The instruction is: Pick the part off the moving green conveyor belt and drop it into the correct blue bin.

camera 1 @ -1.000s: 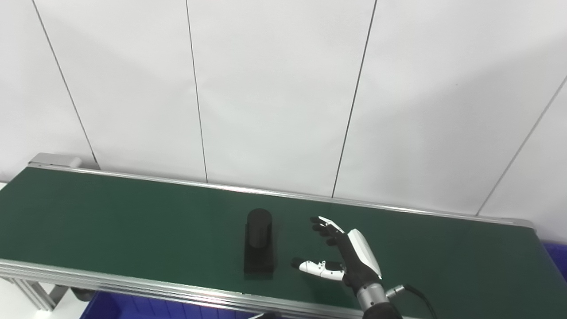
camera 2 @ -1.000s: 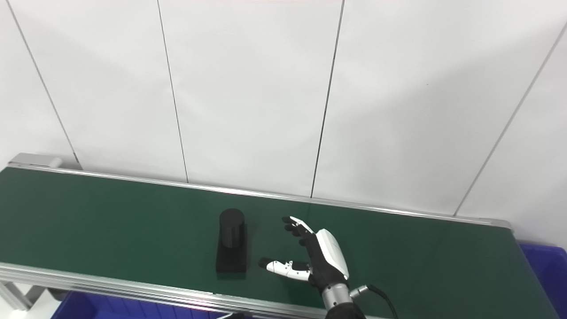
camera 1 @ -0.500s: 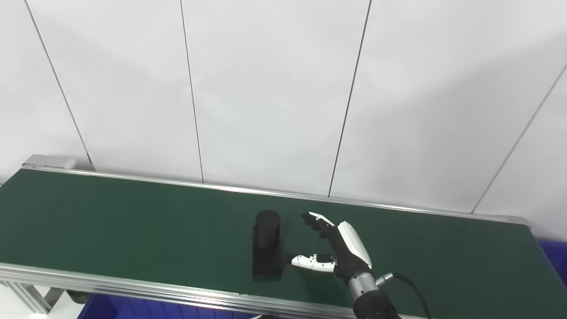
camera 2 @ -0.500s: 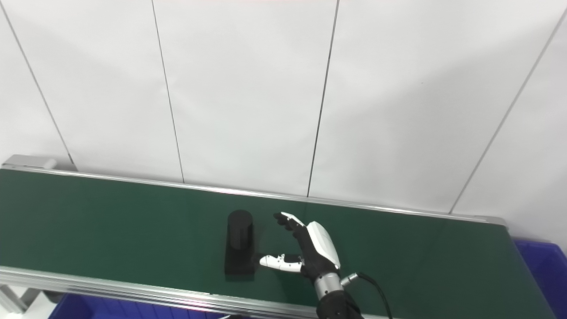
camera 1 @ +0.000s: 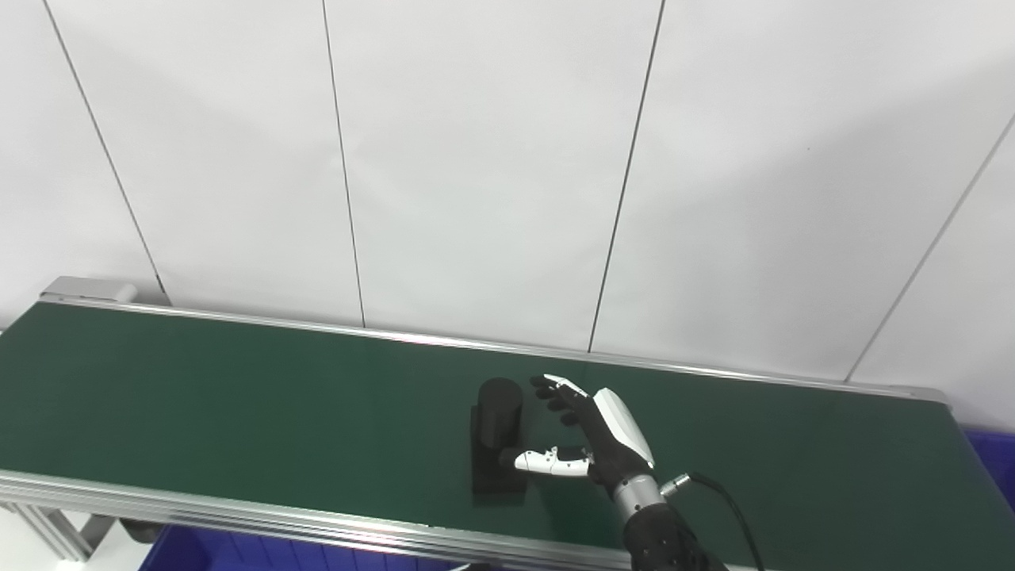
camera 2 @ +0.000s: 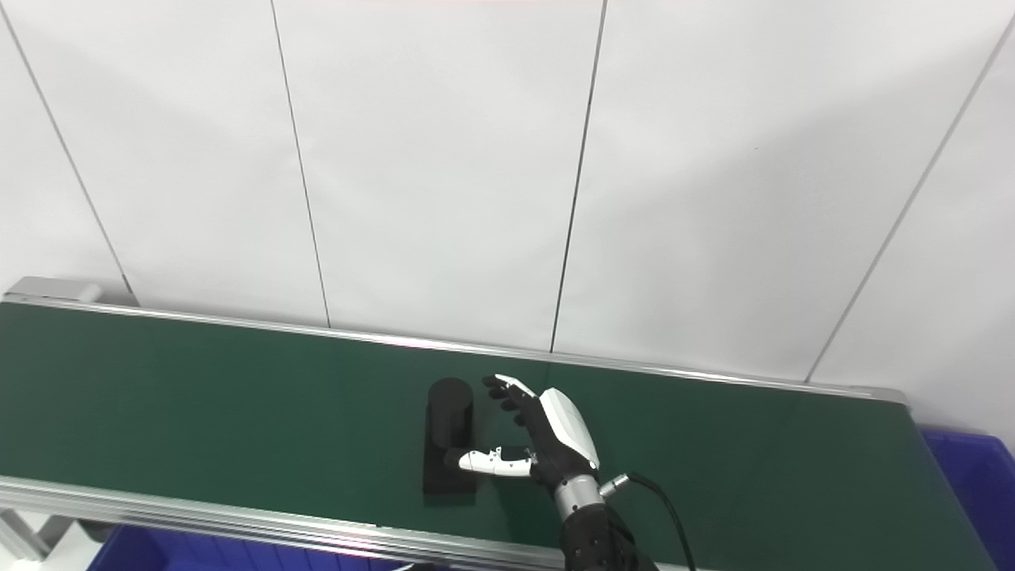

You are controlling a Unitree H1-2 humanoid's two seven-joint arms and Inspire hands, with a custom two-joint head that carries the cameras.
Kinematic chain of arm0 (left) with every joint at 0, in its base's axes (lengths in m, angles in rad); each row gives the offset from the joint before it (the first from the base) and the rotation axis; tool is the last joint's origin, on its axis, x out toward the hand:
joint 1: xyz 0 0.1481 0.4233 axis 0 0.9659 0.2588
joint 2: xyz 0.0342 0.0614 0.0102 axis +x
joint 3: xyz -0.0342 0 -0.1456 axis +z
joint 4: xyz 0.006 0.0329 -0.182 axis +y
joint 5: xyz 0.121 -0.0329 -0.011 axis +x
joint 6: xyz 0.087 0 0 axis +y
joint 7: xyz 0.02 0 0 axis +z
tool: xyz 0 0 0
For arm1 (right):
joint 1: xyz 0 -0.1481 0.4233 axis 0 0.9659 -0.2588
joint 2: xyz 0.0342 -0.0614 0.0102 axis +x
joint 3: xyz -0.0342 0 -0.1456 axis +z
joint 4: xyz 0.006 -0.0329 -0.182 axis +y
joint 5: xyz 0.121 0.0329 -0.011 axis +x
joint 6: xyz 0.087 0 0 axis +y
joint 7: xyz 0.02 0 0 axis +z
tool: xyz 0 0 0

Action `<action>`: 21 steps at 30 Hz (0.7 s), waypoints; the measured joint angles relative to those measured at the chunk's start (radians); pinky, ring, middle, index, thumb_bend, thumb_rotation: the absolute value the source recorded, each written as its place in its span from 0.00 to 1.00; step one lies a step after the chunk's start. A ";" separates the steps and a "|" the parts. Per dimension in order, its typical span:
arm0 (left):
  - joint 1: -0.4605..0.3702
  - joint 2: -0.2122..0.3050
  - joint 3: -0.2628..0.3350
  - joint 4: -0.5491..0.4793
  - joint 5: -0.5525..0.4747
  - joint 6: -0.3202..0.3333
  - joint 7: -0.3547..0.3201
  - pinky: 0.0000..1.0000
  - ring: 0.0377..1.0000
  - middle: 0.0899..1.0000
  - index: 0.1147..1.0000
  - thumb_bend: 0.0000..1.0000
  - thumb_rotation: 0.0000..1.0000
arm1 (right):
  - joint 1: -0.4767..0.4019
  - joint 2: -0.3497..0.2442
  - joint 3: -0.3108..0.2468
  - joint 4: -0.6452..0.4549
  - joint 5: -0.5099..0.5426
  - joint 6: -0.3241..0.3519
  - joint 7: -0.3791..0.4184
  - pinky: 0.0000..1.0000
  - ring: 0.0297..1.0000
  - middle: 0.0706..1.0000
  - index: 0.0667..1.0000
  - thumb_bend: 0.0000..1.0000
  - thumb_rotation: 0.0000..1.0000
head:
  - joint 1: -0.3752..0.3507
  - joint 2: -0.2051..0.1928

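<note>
A black part (camera 1: 497,442), an upright cylinder on a flat rectangular base, stands on the green conveyor belt (camera 1: 238,412) near the middle. My right hand (camera 1: 591,440) is open right beside it on the part's right side. Its thumb reaches across the base in front of the cylinder and its fingers (camera 1: 553,390) stand just right of the cylinder top. The same hand shows in the right eye view (camera 2: 539,436) next to the part (camera 2: 449,444). The left hand is out of view.
The belt has silver rails along the front (camera 1: 238,511) and back (camera 1: 714,371). Blue bins show below the front rail (camera 1: 238,551) and past the belt's right end (camera 2: 975,484). A white panelled wall stands behind.
The part has ridden the belt to the right. My right hand has moved left and forward to meet it, so the thumb now overlaps the part's base.
</note>
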 measured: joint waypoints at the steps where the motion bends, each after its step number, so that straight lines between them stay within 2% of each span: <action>1: 0.000 0.000 0.000 -0.001 0.000 0.000 0.000 0.86 0.86 0.84 0.83 1.00 0.11 | -0.002 0.000 0.000 0.006 -0.001 0.000 0.000 0.76 0.83 0.83 0.84 0.77 0.41 | 0.000 0.000; 4: 0.001 -0.002 -0.001 -0.004 0.000 0.000 0.000 0.86 0.85 0.83 0.83 1.00 0.10 | -0.008 0.001 -0.001 0.021 0.000 0.000 0.000 0.72 0.81 0.82 0.83 0.77 0.38 | 0.000 -0.002; 9: 0.005 -0.005 -0.002 -0.007 0.000 0.000 0.000 0.85 0.85 0.82 0.82 1.00 0.09 | -0.026 0.007 -0.009 0.053 0.010 0.000 0.000 0.71 0.80 0.82 0.83 0.77 0.37 | 0.002 0.000; 13: 0.008 -0.005 -0.003 -0.007 -0.003 0.000 -0.002 0.85 0.85 0.81 0.82 1.00 0.09 | -0.034 0.010 -0.010 0.067 0.013 0.000 0.000 0.78 0.83 0.81 0.83 0.77 0.39 | 0.002 0.003; 17: 0.010 -0.005 -0.003 -0.010 -0.003 0.000 -0.003 0.84 0.84 0.81 0.82 1.00 0.10 | -0.038 0.011 -0.010 0.085 0.010 0.000 0.000 0.72 0.80 0.80 0.82 0.78 0.39 | 0.002 0.008; 20: 0.012 -0.005 -0.004 -0.010 -0.004 0.000 -0.004 0.84 0.84 0.80 0.81 1.00 0.09 | -0.038 0.011 -0.010 0.088 0.008 0.000 -0.001 0.74 0.81 0.81 0.82 0.77 0.35 | 0.003 0.008; 21: 0.013 -0.005 -0.004 -0.011 -0.004 0.000 -0.004 0.85 0.84 0.80 0.81 1.00 0.09 | -0.038 0.011 -0.010 0.089 0.008 0.000 -0.002 0.75 0.81 0.80 0.81 0.77 0.31 | 0.003 0.009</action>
